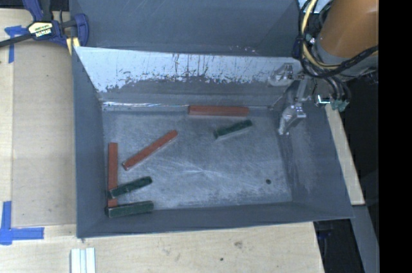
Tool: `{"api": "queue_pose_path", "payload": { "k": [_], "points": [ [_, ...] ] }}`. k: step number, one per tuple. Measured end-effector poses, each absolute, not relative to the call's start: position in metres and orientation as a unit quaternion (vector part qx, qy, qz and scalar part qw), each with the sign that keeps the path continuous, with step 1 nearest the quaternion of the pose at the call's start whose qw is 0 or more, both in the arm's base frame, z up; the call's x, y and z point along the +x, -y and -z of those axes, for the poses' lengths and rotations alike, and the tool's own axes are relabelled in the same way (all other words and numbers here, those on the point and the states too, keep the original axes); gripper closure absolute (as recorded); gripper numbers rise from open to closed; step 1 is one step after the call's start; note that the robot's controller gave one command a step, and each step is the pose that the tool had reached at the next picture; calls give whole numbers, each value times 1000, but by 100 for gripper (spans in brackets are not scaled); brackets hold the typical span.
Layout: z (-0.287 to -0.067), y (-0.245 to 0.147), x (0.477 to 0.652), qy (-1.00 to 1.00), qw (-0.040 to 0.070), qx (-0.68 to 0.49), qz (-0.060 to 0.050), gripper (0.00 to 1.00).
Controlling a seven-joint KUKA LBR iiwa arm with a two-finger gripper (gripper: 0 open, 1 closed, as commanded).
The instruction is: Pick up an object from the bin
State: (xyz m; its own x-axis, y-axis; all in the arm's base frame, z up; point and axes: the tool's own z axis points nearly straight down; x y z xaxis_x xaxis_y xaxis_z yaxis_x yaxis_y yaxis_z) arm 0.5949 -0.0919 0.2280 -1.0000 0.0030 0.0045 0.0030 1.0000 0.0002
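Note:
My gripper (288, 123) hangs over the right side of the bin, close to the right wall. The nearest loose thing is a dark green bar (233, 130), lying tilted on the floor a little to the gripper's left. Just behind that bar, a red-brown bar (217, 111) lies flat along the foot of the back wall. The gripper touches neither bar.
An orange-red bar (149, 150) lies slantwise left of centre. A red bar (112, 172) runs along the left wall, and two dark green bars (131, 186) (131, 208) sit in the front left corner. The arm, with its orange cover and cables, stands above the bin's right rim.

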Motion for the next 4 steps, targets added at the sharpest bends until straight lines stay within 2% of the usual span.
{"api": "queue_pose_path", "payload": {
  "k": [1,2,3,4],
  "points": [
    [-233,92,596,1000,-2,-1,0,0],
    [-180,75,597,1000,-5,19,-1,0],
    [-91,56,601,1000,-2,-8,0,100],
    [-91,56,601,1000,-2,-8,0,100]
  ]
}}
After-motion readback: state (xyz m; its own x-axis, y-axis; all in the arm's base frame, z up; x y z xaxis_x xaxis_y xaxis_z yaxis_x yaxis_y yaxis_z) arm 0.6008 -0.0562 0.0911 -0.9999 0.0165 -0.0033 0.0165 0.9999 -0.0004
